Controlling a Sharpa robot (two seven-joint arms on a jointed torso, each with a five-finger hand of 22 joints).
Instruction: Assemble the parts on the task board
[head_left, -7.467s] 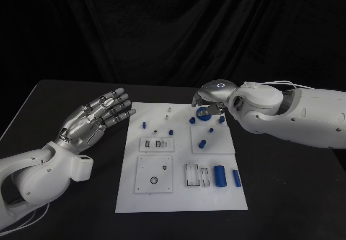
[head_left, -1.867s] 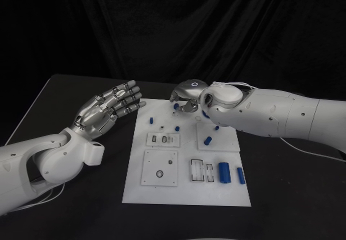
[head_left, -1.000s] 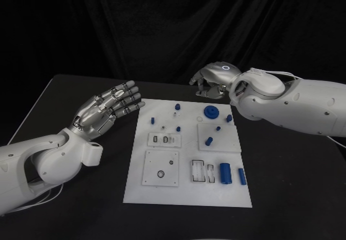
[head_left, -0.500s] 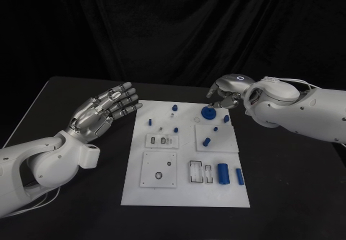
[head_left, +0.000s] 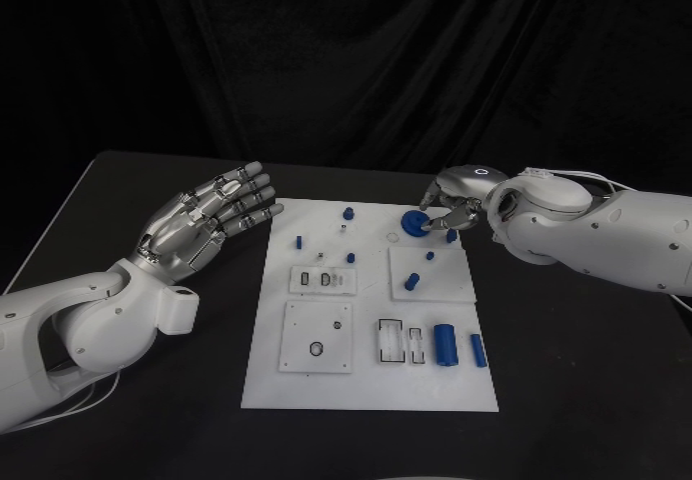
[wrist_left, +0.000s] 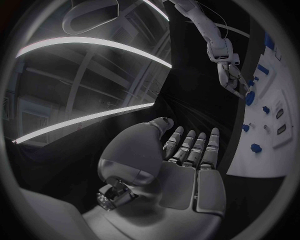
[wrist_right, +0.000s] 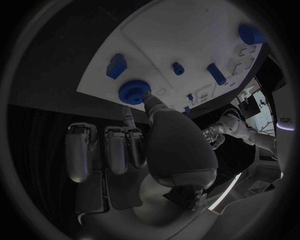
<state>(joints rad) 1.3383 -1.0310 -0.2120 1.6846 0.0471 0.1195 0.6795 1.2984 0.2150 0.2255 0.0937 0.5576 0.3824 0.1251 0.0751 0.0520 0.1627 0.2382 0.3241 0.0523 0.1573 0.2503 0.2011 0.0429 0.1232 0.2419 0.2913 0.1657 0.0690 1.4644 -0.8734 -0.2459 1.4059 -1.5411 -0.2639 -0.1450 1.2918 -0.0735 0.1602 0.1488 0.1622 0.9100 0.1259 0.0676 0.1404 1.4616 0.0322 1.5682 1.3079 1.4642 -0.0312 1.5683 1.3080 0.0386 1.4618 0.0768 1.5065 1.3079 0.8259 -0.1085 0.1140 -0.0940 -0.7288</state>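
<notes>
Head view: the white board (head_left: 369, 310) lies in the middle of the black table (head_left: 577, 350). The right hand (head_left: 459, 200) is at the board's far right corner, its fingertips on a round blue gear (head_left: 415, 223) that lies flat on the board; thumb and a finger seem to pinch it. The left hand (head_left: 202, 215) hovers over the table just beside the board's left edge, its back to the head camera, fingers straight and apart, holding nothing. On the board's far part stand small blue pegs, one near the far edge (head_left: 348, 212) and one towards the left edge (head_left: 299, 241). At the near right lie two blue cylinders (head_left: 446, 344) side by side, next to a white block with slots (head_left: 389, 342).

Left wrist view: the left hand (wrist_left: 187, 165) shows its palm and straight fingers, side by side, with nothing in them. Beyond it is the board (wrist_left: 275, 105), and over it the right hand (wrist_left: 232, 80) reaches down to the gear (wrist_left: 250, 98).

Right wrist view: the right hand (wrist_right: 134, 137) has its thumb tip against the rim of the gear (wrist_right: 132, 91), a toothed blue disc, with one finger touching beside it; the other fingers are curled low, away from it. Around the gear on the board (wrist_right: 156, 40) are a blue square-headed piece (wrist_right: 116, 65), a small peg (wrist_right: 178, 67) and a short cylinder (wrist_right: 217, 74).
</notes>
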